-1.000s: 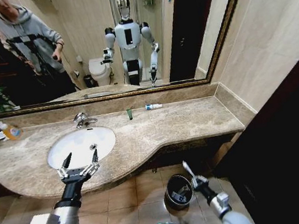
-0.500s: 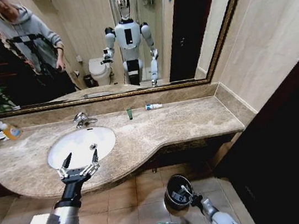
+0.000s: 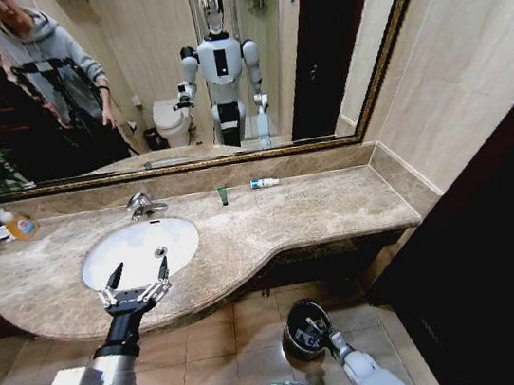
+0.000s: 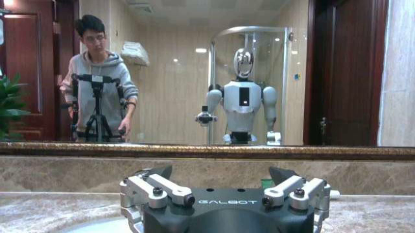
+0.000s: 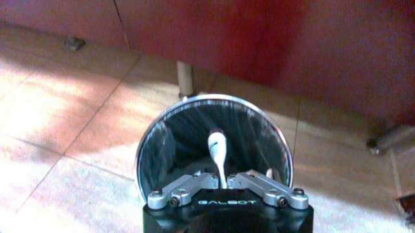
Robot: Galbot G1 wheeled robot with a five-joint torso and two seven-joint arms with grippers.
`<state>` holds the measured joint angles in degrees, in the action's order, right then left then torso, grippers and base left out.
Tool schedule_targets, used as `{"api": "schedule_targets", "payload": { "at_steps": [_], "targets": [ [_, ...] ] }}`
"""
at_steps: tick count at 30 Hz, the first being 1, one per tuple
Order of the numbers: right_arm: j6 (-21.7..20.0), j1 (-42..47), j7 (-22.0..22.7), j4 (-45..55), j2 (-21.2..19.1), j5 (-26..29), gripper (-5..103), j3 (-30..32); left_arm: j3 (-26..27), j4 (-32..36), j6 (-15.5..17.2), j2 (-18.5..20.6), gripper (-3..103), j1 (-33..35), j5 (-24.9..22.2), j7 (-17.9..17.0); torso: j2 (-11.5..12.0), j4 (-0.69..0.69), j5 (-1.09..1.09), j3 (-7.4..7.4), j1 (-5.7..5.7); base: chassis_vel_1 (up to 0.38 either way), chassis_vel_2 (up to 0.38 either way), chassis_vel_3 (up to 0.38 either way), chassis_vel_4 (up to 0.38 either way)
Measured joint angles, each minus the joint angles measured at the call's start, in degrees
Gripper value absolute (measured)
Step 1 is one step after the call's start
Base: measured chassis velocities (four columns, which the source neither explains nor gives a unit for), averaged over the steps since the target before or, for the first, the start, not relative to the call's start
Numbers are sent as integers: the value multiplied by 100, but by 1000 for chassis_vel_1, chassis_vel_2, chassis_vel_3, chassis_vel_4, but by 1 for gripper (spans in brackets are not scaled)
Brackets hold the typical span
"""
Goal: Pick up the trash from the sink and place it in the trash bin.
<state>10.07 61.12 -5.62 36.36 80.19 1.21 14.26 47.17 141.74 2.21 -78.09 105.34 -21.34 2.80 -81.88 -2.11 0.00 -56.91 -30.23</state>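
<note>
Right claw (image 5: 222, 182): narrowed onto a white mini tube (image 5: 217, 150), gripped at its near end; the tube projects forward over the mouth of the trash bin (image 5: 148, 145), which stands on the tiled floor below the worktop (image 3: 316, 205). In the head view the right claw (image 3: 332, 339) sits at the rim of the trash bin (image 3: 290, 317).

Left claw (image 3: 136, 284): fingers spread wide, holding nothing, hovering over the front edge of the sink (image 3: 103, 257).

Remaining trash: a little green tube (image 3: 223, 195) and a blue-and-white tube (image 3: 263, 183) are near each other on the worktop at the back wall, beside the sink, not in the basin.

Handling judgement: the held tube appears light, slim and probably soft-walled, with a smooth skin likely to slip; a pinch across the flattened end or mid-body should hold; heavy squeeze is not needed. The green tube on the worktop stands upright, the blue-and-white one lies flat; take each across its narrow width from above.
</note>
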Motion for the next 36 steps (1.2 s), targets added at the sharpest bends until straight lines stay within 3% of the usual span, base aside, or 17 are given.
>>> {"api": "schedule_targets", "payload": {
  "at_steps": [5,12,14,19,21,24,28,29,31,36],
  "targets": [
    [44,-66,-227,-314,-22,-88,0,17,0,0,0,0,100,0,0,0,0,0,-1,0,1,0,0,0,0],
    [106,-80,-243,-362,-18,-111,32,20,0,0,0,0,100,1,0,0,0,0,-1,0,1,0,0,0,0],
    [134,-89,-224,-383,-7,-119,32,17,0,0,0,0,100,0,0,0,0,0,-1,0,1,0,0,0,0],
    [364,-214,20,-747,84,-122,54,20,0,0,0,0,100,0,0,0,0,0,0,0,1,0,0,0,0],
    [353,-219,89,-753,91,-39,59,10,0,0,0,0,100,0,0,0,0,0,0,0,1,0,0,0,0],
    [287,-163,354,-566,68,146,76,-12,0,0,0,0,100,0,0,0,0,0,-1,1,1,0,0,0,0],
    [630,-62,626,-494,33,-7,86,-14,0,0,0,0,100,0,0,0,0,0,1,0,1,0,0,0,0],
    [630,-62,626,-494,33,-7,86,-14,0,0,0,0,100,0,0,0,0,0,1,0,1,0,0,0,0],
    [579,145,706,-69,-87,-348,96,46,0,0,0,0,100,0,0,0,0,0,0,1,1,0,0,0,0],
    [774,470,944,495,-289,-314,100,83,0,0,0,0,100,0,0,0,0,0,5,1,1,0,0,0,0]
  ]
}}
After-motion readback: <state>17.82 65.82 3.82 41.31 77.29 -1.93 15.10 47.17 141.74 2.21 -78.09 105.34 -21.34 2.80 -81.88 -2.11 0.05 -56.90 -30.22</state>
